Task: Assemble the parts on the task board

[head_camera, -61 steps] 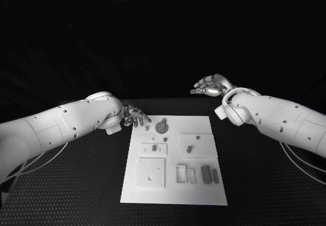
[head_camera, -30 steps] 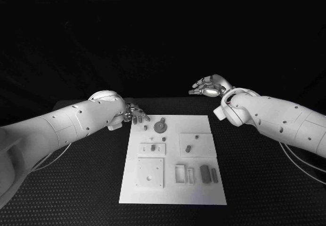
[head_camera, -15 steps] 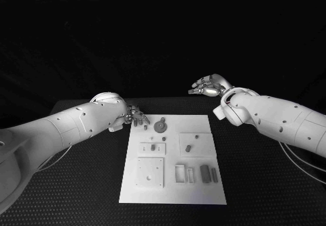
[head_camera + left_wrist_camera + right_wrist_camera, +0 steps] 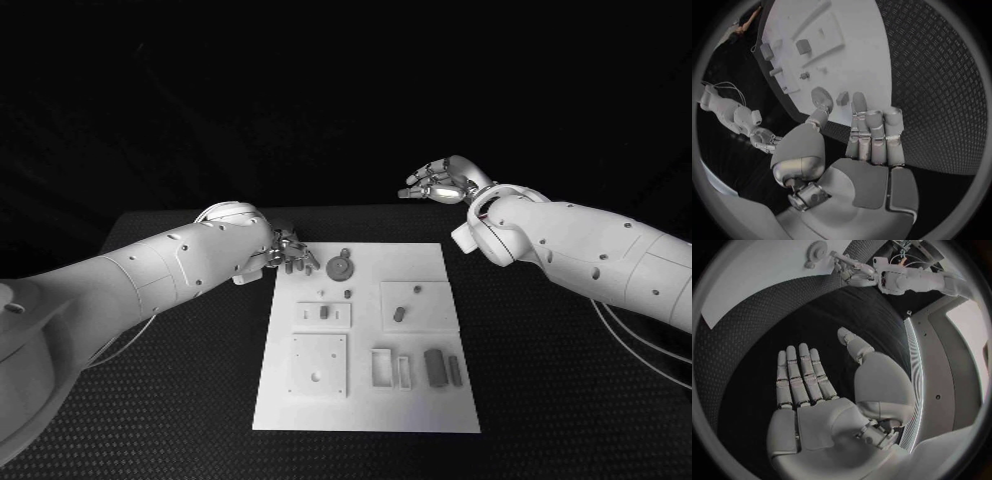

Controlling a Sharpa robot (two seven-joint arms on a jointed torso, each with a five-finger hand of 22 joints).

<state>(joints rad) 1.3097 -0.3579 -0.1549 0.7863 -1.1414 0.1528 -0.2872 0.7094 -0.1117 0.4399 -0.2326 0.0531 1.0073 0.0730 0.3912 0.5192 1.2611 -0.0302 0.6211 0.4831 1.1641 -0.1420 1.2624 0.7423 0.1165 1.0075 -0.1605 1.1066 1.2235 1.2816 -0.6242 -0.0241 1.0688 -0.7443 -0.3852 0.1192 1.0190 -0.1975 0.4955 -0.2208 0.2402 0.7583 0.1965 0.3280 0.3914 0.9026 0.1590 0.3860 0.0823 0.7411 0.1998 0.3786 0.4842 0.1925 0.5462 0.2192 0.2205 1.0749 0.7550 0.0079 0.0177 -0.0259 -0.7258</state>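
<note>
Black textured matting covers the table [image 4: 577,400], on which the white task board [image 4: 368,410] is laid at the middle. Small grey parts [image 4: 436,366] are seen lying on the board. The left hand [image 4: 290,250] is held at the board's far left corner, fingers extended and nothing grasped. The right hand [image 4: 444,181] is raised beyond the far right corner, fingers apart, also empty.

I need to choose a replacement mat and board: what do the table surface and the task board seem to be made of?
The table surface looks like black rubber or textured plastic matting: a fine raised diamond pattern, matte. The task board looks like rigid white plastic, smooth and matte, with crisp recessed pockets; painted metal cannot be ruled out.
</note>
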